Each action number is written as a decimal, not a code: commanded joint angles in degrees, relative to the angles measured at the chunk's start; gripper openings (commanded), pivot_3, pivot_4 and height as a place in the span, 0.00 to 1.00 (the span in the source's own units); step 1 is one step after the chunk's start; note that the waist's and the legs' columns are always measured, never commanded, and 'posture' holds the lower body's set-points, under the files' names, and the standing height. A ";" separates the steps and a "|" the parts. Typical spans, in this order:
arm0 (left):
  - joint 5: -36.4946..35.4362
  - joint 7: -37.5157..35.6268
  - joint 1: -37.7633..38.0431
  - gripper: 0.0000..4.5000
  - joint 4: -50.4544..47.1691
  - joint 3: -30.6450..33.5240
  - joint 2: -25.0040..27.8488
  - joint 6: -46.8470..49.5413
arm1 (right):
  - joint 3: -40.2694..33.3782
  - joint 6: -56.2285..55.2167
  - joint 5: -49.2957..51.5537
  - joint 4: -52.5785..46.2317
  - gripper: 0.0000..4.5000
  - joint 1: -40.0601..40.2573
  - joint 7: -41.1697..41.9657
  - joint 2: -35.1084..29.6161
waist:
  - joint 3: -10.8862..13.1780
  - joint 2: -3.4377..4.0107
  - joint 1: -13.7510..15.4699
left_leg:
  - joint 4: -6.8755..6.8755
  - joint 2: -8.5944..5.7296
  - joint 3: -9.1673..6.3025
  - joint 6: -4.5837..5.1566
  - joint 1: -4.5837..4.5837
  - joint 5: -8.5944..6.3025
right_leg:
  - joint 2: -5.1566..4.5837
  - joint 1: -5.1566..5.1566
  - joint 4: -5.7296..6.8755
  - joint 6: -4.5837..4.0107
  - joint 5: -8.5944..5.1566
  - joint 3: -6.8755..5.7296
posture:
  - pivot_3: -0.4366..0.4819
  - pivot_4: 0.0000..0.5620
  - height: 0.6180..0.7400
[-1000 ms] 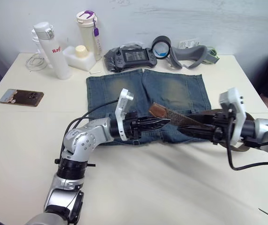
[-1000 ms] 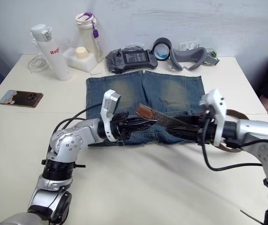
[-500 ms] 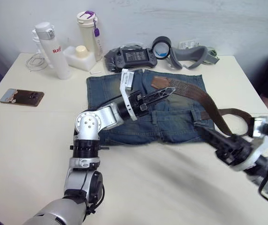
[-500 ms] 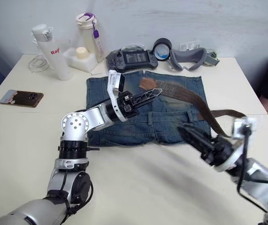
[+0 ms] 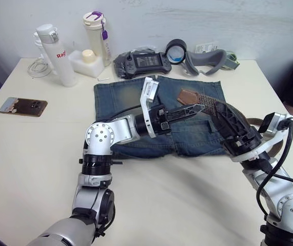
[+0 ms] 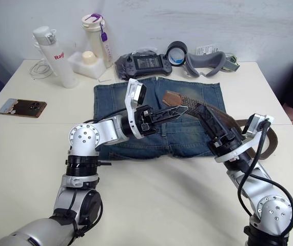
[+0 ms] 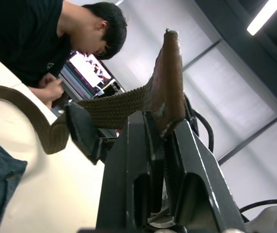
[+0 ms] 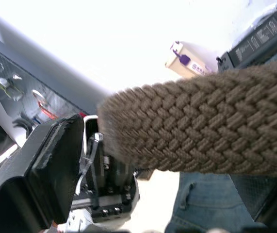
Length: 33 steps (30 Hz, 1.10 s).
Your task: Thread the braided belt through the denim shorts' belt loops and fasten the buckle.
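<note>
Above the denim shorts [image 5: 159,115], the left tool [image 5: 197,109] pinches the braided belt [image 5: 203,97] by its leather tip, the left wrist view confirming both fingers [image 7: 143,160] clamped, while the right tool [image 6: 208,119] shows beside the strap, its fingers open.

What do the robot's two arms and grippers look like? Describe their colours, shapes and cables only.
Both arms are silver-grey metal with rounded joints and dark rings. Each wrist carries a white angular block. The left gripper and the right gripper each have long black tapering fingers. Black cables loop loosely along both forearms.
</note>
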 commanded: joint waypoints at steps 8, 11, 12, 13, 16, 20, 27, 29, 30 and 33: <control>1.59 -0.37 0.17 0.00 -0.71 -1.87 -0.44 -2.23 | 1.89 -2.02 1.36 -0.27 0.25 -0.24 1.49 -1.52 | 0.00 0.00 -0.04 | -0.01 0.01 0.00 0.00 0.00 0.00 | 0.00 -0.01 -0.01 0.00 0.00 0.00 | 0.48 0.27 1.00; 3.14 -1.12 0.24 0.00 -0.21 -2.40 0.33 -2.33 | 1.20 -3.86 0.52 0.01 0.02 -0.27 0.87 -0.81 | 0.00 0.00 -0.05 | -0.02 0.02 0.00 0.01 0.00 0.00 | 0.00 -0.01 -0.01 0.00 0.00 0.00 | 0.48 0.27 1.00; 3.63 -1.24 0.18 0.00 -0.06 -2.39 0.62 -2.76 | 0.39 -4.33 0.20 0.31 0.02 -0.21 0.91 -1.13 | 0.00 0.00 -0.05 | -0.02 0.02 0.00 0.01 0.00 0.00 | -0.01 -0.01 -0.01 0.00 0.00 0.00 | 0.48 0.27 1.00; 4.02 -1.70 0.05 0.19 0.01 -2.50 1.04 -3.13 | -0.49 -4.59 -0.21 0.61 0.00 -0.02 1.12 -1.77 | 0.00 0.00 -0.05 | -0.03 0.01 0.00 0.01 0.00 0.00 | -0.01 -0.01 -0.02 0.00 0.00 0.00 | 0.48 0.27 1.00; 10.39 -7.70 -0.01 0.44 -2.11 -8.93 5.26 -7.81 | -3.40 -4.16 -1.67 1.73 0.00 0.83 2.55 -5.84 | 0.01 0.01 0.00 | -0.02 0.00 0.01 0.01 0.00 0.00 | -0.01 -0.01 -0.02 0.00 0.00 0.00 | 0.48 0.27 1.00; 28.50 -22.37 1.12 0.84 -5.56 -28.27 12.96 -27.40 | -10.01 -2.10 -2.68 4.13 0.00 2.77 4.21 -15.77 | 0.02 0.04 0.27 | -0.08 -0.04 0.07 0.01 0.00 0.00 | -0.01 -0.02 -0.09 -0.01 0.00 0.01 | 0.48 0.27 1.00; 51.16 -27.77 -1.38 0.99 9.49 -43.73 8.63 -56.36 | -19.57 3.12 -4.79 0.41 0.00 8.71 6.21 -31.13 | 0.02 0.42 1.64 | -0.06 -0.09 0.14 0.24 -0.01 -0.10 | -0.17 0.05 -0.55 -0.01 0.00 0.02 | 0.48 0.27 1.00; 56.48 -24.07 -3.44 0.99 17.46 -44.29 5.00 -62.87 | -21.78 3.66 -4.32 -0.84 0.00 9.78 5.58 -33.06 | 0.04 0.39 1.45 | -0.04 -0.09 0.13 0.33 -0.02 -0.13 | -0.19 0.05 -0.53 0.00 0.01 0.02 | 0.48 0.27 1.00; 59.52 -20.40 -5.01 0.99 22.31 -44.19 2.92 -66.16 | -22.88 3.73 -3.83 -1.74 0.00 10.22 4.82 -33.62 | 0.04 0.38 1.40 | -0.02 -0.08 0.12 0.39 -0.04 -0.15 | -0.20 0.03 -0.54 0.02 0.02 0.01 | 0.48 0.27 1.00; 65.27 -12.70 -8.57 0.99 33.57 -43.11 -1.90 -71.78 | -24.97 3.70 -2.29 -4.48 0.00 11.40 2.76 -34.03 | 0.07 0.33 1.51 | -0.02 -0.08 0.04 0.76 -0.06 -0.35 | -0.22 0.04 -0.56 0.06 0.04 -0.05 | 0.48 0.27 1.00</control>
